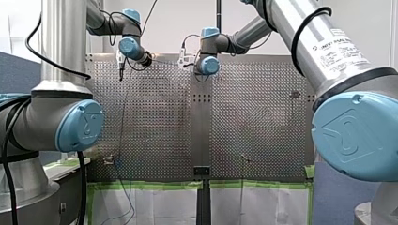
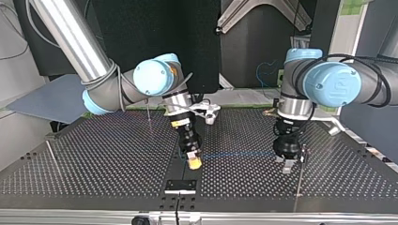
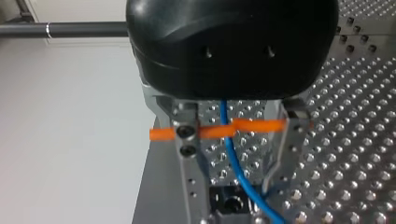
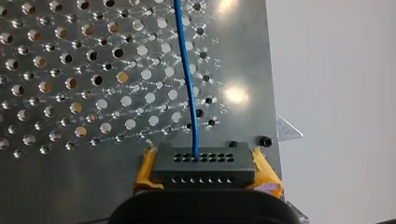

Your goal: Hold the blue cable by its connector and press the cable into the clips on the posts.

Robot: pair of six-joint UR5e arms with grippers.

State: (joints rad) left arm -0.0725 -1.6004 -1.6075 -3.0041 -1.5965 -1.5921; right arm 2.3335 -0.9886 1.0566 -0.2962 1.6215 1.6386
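Observation:
The thin blue cable point(image 4: 189, 84) leaves a dark grey connector point(image 4: 204, 161) with rows of holes. My right gripper point(image 4: 205, 183) is shut on that connector, a yellow pad point(image 4: 144, 170) pressed against each side. In the top view my right gripper point(image 2: 193, 161) is high over the plate, and the cable point(image 2: 234, 153) runs level from it to my left gripper point(image 2: 288, 164). In the left wrist view my left gripper point(image 3: 236, 179) is open. The cable point(image 3: 231, 154) passes between its metal fingers point(image 3: 187, 149), crossing the right-hand one near its tip. An orange band point(image 3: 219, 130) spans them.
Thin posts stand on the perforated table point(image 2: 94, 159): one point(image 2: 300, 173) just beside my left gripper, one point(image 2: 148, 112) behind my right arm, one point(image 2: 54, 159) at the top view's left. A black block point(image 2: 180, 186) sits at the near edge. Cable slack point(image 1: 126, 206) hangs off the table.

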